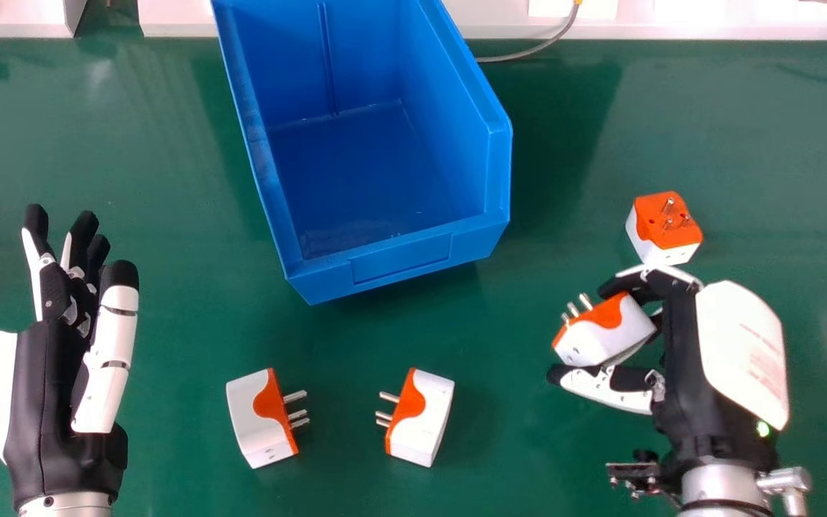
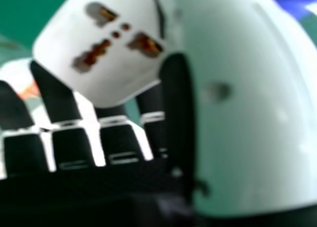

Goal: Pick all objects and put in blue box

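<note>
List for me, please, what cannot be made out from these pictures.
- Head view: far end of the blue box, cut off by the top edge.
- Head view: underside of the adapter in the right robot hand, hidden by its own body.
- Right hand view: what the orange patch belongs to, too covered by the robot hand.

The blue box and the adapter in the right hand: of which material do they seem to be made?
The blue box looks like moulded plastic, slightly glossy: soft highlights, a rib running down its inner wall. The adapter in the right hand seems smooth, hard plastic, white and orange; its pins shine like metal.
</note>
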You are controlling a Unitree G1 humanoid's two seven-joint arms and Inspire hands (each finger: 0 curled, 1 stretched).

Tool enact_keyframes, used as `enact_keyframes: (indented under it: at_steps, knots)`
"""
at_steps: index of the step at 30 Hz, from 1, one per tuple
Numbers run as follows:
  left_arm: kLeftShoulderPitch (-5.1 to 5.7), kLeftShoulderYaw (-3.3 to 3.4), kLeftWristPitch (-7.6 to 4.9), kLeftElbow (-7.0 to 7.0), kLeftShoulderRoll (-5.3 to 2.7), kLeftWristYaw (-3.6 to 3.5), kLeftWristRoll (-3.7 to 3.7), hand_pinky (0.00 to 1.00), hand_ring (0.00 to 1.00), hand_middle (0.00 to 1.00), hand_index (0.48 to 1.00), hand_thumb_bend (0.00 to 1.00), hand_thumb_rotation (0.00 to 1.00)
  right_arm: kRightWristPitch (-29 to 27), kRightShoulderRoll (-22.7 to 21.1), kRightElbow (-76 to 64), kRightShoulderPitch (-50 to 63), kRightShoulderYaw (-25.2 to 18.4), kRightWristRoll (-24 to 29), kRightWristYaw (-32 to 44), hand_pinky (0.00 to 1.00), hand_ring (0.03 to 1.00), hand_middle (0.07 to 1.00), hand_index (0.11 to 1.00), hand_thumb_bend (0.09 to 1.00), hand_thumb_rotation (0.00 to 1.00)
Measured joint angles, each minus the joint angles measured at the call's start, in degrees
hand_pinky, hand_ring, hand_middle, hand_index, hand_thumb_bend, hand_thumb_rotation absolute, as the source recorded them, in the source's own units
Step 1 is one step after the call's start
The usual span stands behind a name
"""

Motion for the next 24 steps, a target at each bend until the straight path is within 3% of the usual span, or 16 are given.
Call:
enact_keyframes:
  at_steps: [10, 16, 24]
  knots:
    - [-0.05, -0.03, 0.09, -0.05, -0.25, -0.05, -0.04, 1.0, 0.99, 0.99, 0.978, 0.35, 0.66, -7.9, -1.2, -6.8, 0.9, 4.3, -2.5, 2.1, 0.26, 0.381, 0.476, 0.563, 0.481, 0.0]
    - [-0.05, -0.11, 0.1, -0.05, -0.3, -0.06, -0.01, 1.0, 1.0, 1.0, 0.986, 0.31, 0.69, -8.8, 0.4, -7.6, -0.9, 6.8, -2.6, 4.9, 0.27, 0.379, 0.469, 0.565, 0.482, 0.0]
    - [-0.2, -0.14, 0.1, -0.05, -0.31, -0.49, -0.07, 1.0, 1.0, 1.0, 0.984, 0.38, 0.71, -10.6, 1.9, -4.2, -7.1, 9.5, -4.9, 5.2, 0.27, 0.398, 0.505, 0.562, 0.484, 0.0]
